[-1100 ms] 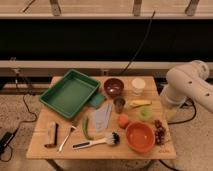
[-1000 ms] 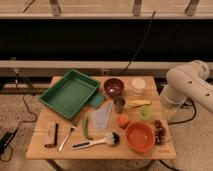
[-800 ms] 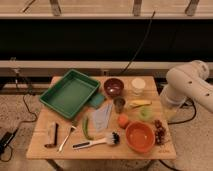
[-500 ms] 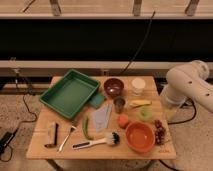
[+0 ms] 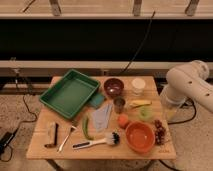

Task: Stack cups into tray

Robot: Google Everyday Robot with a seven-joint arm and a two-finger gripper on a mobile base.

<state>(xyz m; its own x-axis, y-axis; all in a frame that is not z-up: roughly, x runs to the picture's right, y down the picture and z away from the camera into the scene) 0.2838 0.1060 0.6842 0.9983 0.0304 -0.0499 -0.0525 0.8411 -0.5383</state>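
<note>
The green tray (image 5: 54,100) lies at the table's back left with nothing showing inside it. The cream-white cup (image 5: 138,85) stands at the back right. Mid-table is the dark grey tumbler (image 5: 119,104), and the pale green cup (image 5: 145,113) stands to its right. All three cups are upright and apart on the wood. My white arm (image 5: 186,85) is folded beside the table's right edge, clear of the cups. My gripper is part open.
A maroon bowl (image 5: 113,87) sits behind the tumbler, and a teal pad (image 5: 97,100) lies against the tray. An orange bowl (image 5: 139,136), grapes (image 5: 160,132), an orange fruit (image 5: 123,120), a banana (image 5: 141,103), a brush (image 5: 97,142) and utensils (image 5: 60,136) crowd the front.
</note>
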